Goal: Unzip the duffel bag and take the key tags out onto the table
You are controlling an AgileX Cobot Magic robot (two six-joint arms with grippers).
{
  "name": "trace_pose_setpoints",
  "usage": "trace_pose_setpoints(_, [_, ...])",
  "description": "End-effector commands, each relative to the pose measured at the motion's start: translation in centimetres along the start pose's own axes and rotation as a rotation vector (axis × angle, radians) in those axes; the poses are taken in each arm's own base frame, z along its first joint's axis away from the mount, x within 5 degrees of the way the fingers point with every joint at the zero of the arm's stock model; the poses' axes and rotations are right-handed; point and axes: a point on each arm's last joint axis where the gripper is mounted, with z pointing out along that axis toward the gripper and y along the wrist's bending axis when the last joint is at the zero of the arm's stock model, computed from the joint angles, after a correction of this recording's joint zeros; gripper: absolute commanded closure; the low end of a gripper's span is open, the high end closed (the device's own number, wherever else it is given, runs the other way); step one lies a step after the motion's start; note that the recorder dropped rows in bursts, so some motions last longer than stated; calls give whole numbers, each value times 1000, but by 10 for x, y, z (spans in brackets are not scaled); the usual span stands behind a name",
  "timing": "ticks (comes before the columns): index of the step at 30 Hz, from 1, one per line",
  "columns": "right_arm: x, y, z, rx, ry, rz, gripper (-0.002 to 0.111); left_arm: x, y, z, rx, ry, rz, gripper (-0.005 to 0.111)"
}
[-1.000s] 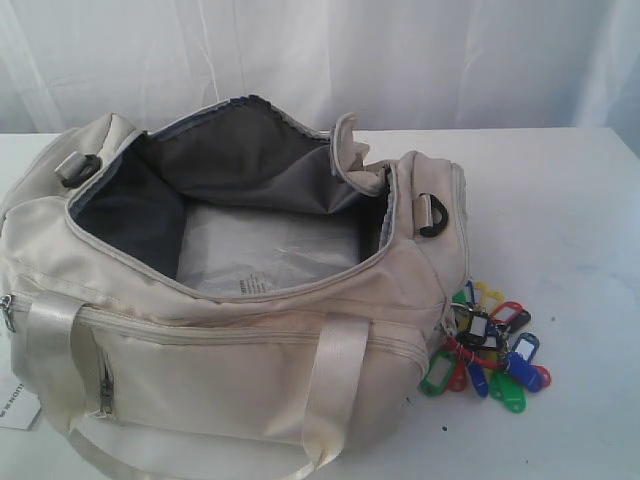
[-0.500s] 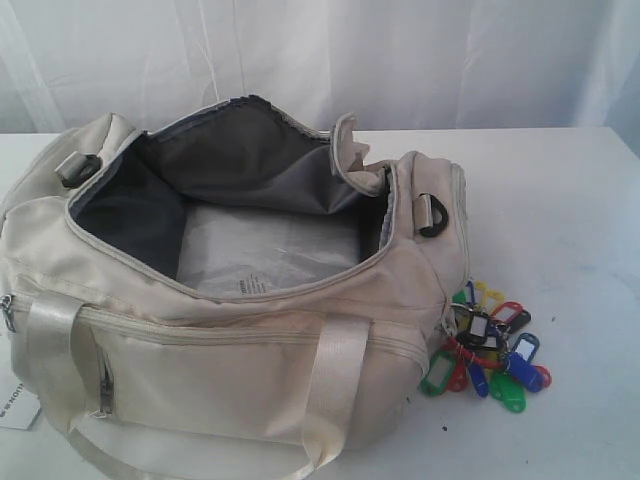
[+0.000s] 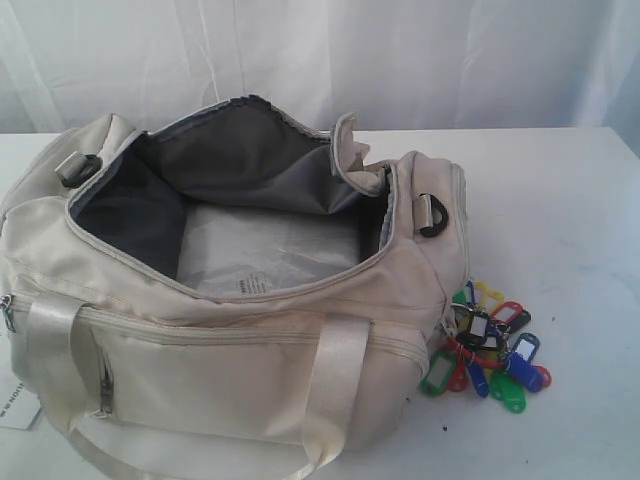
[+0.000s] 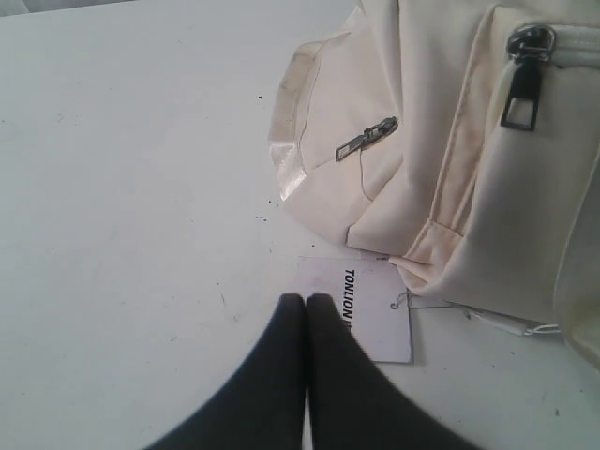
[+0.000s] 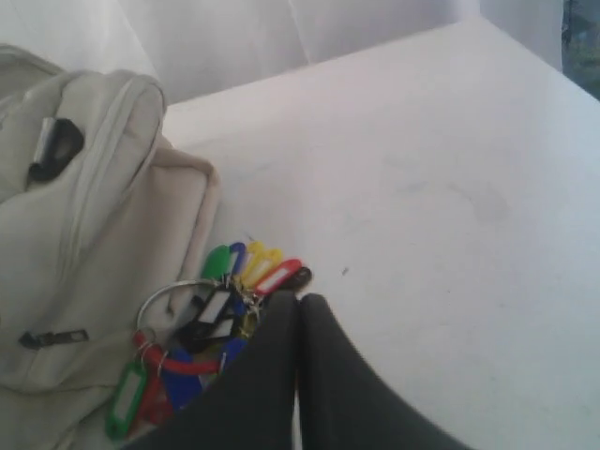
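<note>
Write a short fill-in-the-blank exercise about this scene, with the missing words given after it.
1. The main zip of the duffel bag is ____, so the grey lining shows.
2. In the exterior view, the key tags lie on the table at the bag's ____ end.
3. The left gripper and the right gripper are both ____.
4. The white paper label lies beside the ____ gripper.
Missing words: open; right; shut; left.

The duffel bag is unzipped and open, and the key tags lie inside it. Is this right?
Not quite. The duffel bag is unzipped and open, but the key tags lie on the table beside the bag, not inside it. The exterior view shows this.
</note>
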Motion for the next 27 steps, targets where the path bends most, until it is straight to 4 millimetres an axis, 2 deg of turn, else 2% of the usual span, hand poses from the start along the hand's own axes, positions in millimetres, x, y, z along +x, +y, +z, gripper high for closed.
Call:
trace_pose_setpoints(1, [-4,1,0,-15,-54,9,108,1,-1,0,9,-4,-10,107])
trace_pose_setpoints(14, [0,0,0,-2,-11,-2,108,1,-1,0,9,-4,-10,107])
trace_pose_setpoints(16, [0,0,0,-2,-11,-67,108,1,-1,0,9,-4,-10,107])
trace_pose_setpoints(20, [0,0,0,-1,-10,-314,108,1,-1,0,9,-4,-10,107])
trace_pose_setpoints(27, [0,0,0,0,-9,-331,108,1,-1,0,9,-4,-10,107])
